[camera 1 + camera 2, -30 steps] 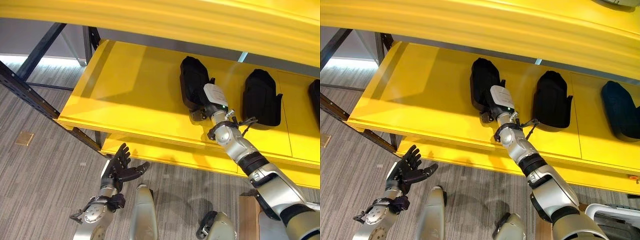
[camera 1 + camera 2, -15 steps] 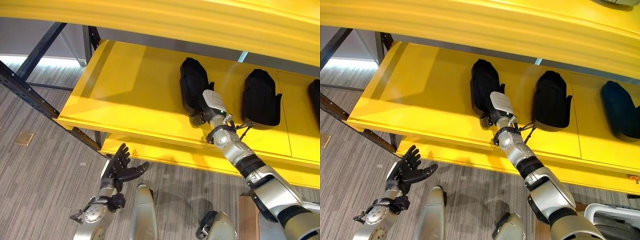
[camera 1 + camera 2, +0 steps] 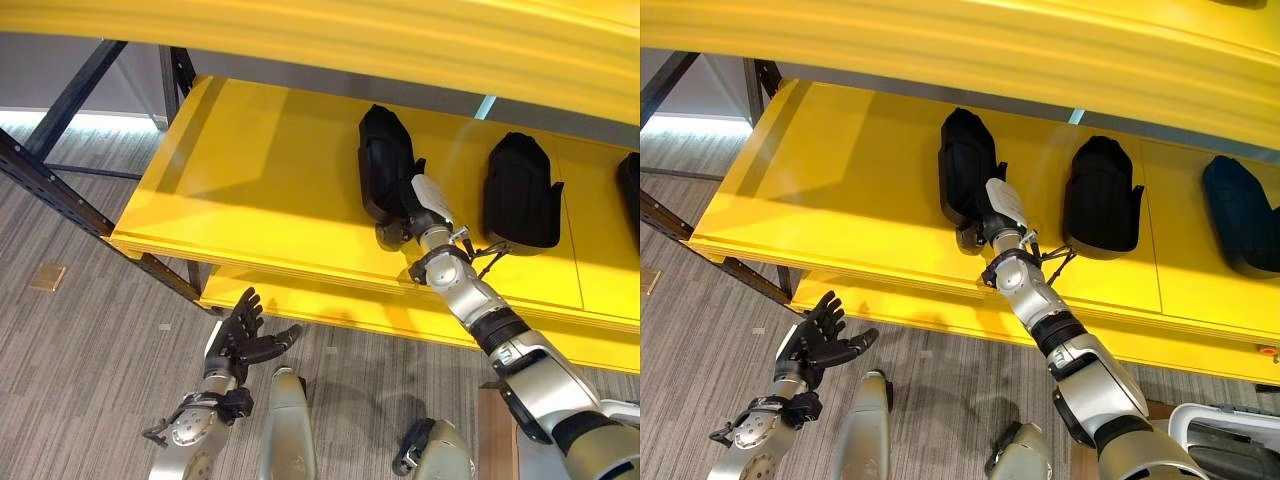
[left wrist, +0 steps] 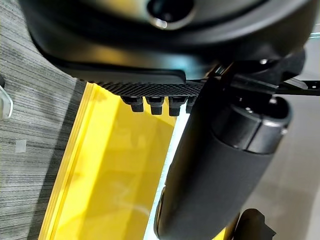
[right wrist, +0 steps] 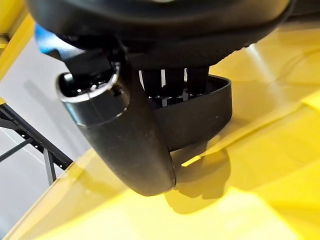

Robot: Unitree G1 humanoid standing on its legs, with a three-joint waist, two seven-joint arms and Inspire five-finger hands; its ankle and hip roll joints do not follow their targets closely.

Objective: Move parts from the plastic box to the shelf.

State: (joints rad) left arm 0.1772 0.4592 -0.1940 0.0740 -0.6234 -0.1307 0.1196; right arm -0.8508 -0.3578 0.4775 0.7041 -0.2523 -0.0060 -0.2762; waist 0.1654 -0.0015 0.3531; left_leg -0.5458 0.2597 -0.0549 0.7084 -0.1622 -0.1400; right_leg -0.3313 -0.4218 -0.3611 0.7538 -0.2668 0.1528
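- We look down on a bright yellow shelf with a second yellow board above it along the top of the view and a lower yellow ledge below its front edge.
- Dark metal uprights and braces carry the shelf at its left end.
- The floor is grey carpet with fine stripes, and a small tan square lies on it to the left.
- Three black parts lie in a row along the shelf: the left part near the middle, the middle part to its right, well apart from it, and the dark right part towards the right end.
- The right hand reaches over the shelf's front edge and lies against the left part's near right side (in the right wrist view the fingers are bent over the part's rim, with the thumb alongside it).
- The left hand hangs below the shelf's front edge over the carpet, palm inward, fingers spread and straight, holding nothing.
- In the left wrist view we see that hand's thumb against a yellow board.
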